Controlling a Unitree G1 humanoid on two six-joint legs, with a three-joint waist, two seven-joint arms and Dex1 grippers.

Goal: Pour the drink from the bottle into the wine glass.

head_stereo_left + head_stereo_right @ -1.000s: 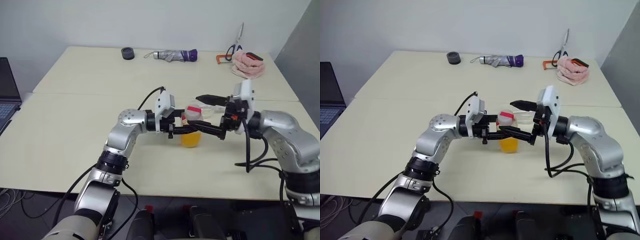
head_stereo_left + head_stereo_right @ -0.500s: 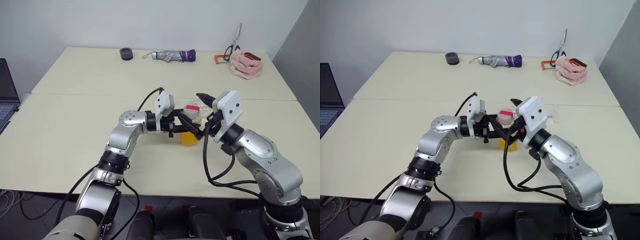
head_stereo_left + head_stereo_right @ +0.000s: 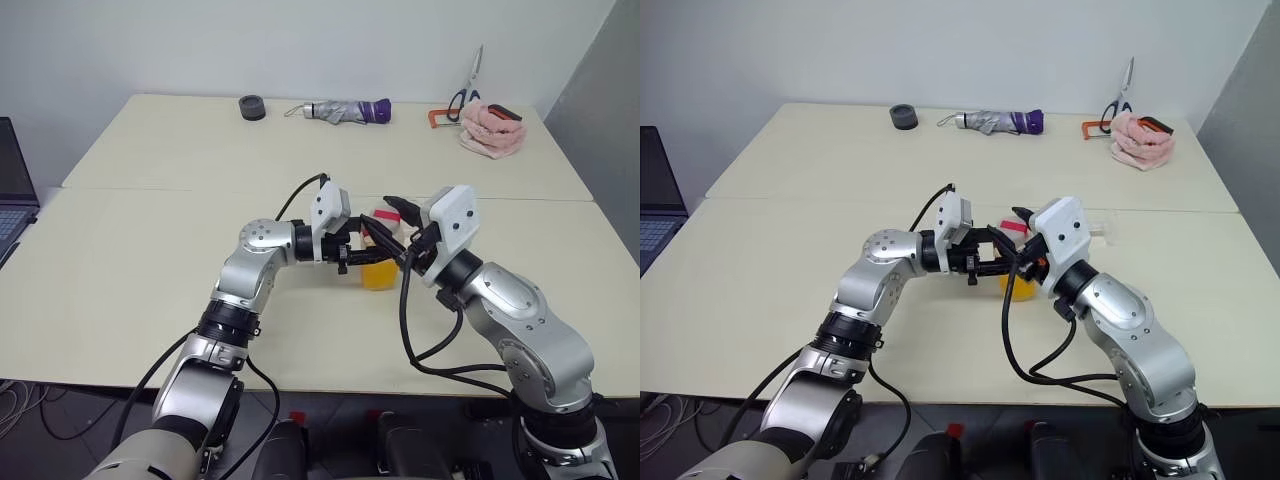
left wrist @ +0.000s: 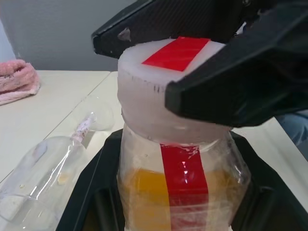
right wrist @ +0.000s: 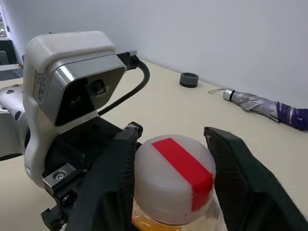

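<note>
- A pale table (image 3: pixel 150 260) seen from above, with two robot arms meeting near its middle.
- The left gripper (image 3: pixel 362 256) points sideways and is clamped narrowly on the body of the bottle (image 4: pixel 183 192), which stands upright.
- The bottle holds orange drink (image 4: pixel 144 192) in its lower part. Its cap (image 5: pixel 173 173) is whitish with a red strip across the top, and it is on.
- The right gripper (image 5: pixel 171 168) comes in from the other side, one black finger on each side of the cap. The fingers (image 5: pixel 113 183) sit close against the cap, at half width, but I cannot tell whether they are gripping it yet.
- The glass (image 4: pixel 53 168) lies on its side on the table just behind the bottle, its foot away from the left wrist camera. It is empty and not upright.
- Likely step: unscrewing the cap. Pouring has not begun.
- Risk: if the right fingers close off-centre or too lightly, they may slip round the smooth cap instead of turning it.
- Risk: twisting could spin the bottle in the left grip, or squeeze the thin plastic and push drink out once the cap loosens.
- Risk: the glass cannot take liquid lying down, and either arm could knock it rolling.
- Far off at the back edge lie an umbrella (image 3: pixel 350 110), scissors (image 3: pixel 470 85) and a pink cloth (image 3: pixel 492 130).
</note>
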